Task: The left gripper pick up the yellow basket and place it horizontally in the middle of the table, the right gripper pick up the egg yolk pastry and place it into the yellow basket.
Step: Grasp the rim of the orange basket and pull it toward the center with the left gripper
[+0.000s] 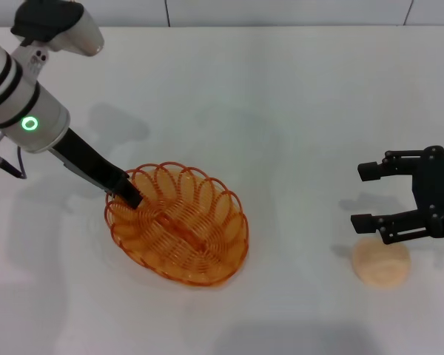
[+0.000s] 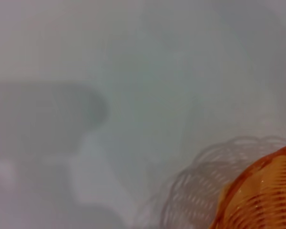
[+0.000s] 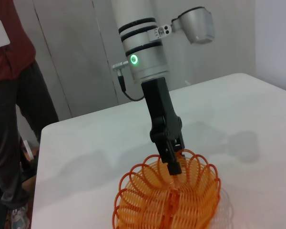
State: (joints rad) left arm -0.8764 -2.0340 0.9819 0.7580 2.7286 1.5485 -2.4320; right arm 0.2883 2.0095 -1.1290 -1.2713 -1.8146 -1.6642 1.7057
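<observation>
Step in hand, by the look of it: putting the yellow basket (image 1: 179,225) in its place. Straddling the far-left loop of the rim with the left gripper (image 1: 129,194), fingers still part open around the wire. Same moment seen from the right wrist view, with the left gripper (image 3: 174,164) coming down from above onto the rim of the yellow basket (image 3: 167,200). Only a corner of the yellow basket (image 2: 262,195) and its shadow in the left wrist view.

Sitting a little left of the middle of the white counter (image 1: 281,111), and turned slantwise, not yet lying straight across. Hard to tell whether resting flat or lifted a tiny bit.

Waiting over on the right side: the right gripper (image 1: 364,197), fingers wide apart, holding nothing. Just beside it, nearer the robot, the egg yolk pastry (image 1: 382,262), lying on the counter, well apart from the basket.

Next, most likely: close the left fingers on the rim, turn the basket so the long side lies level across the middle, set it down, then let go and pull the left arm back. After that, lower the open right fingers around the soft bun, squeeze gently so as not to squash it, lift, carry over, and drop it inside the basket.
</observation>
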